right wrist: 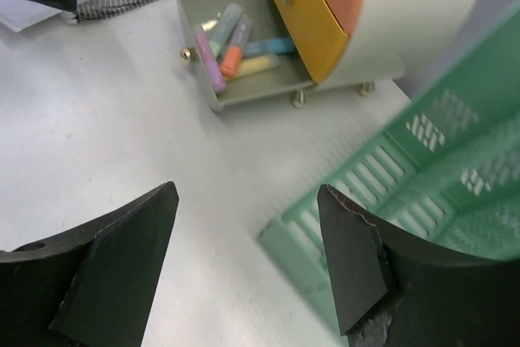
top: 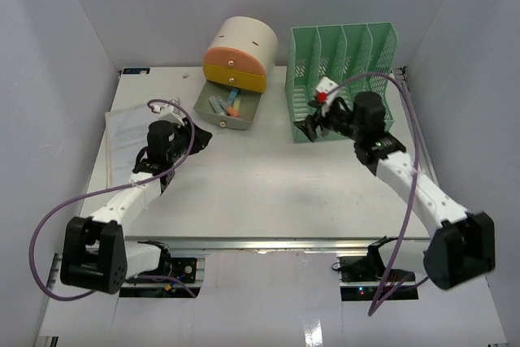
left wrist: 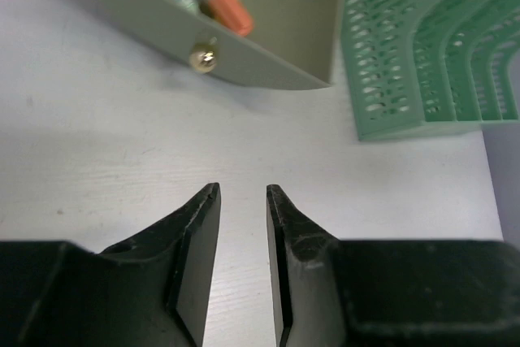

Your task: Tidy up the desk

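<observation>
Left gripper (left wrist: 243, 189) hovers over the desk (top: 268, 193), jaws narrowly apart and empty; right gripper (right wrist: 248, 193) gapes wide, also empty. Papers (top: 123, 132) lie on the desk's left side, long axis near-to-far, likelier the left arm's job.

In the left wrist view the open drawer (left wrist: 244, 58) runs off the top edge, so the markers (left wrist: 229, 12) in it show only their ends. The green rack (left wrist: 422, 46) at upper right is blurred and cut by the right edge. From above, the left arm (top: 162, 145) covers the right part of the paper (top: 122, 132) and a strip of the desk (top: 268, 193), and the paper's print is too small to read
</observation>
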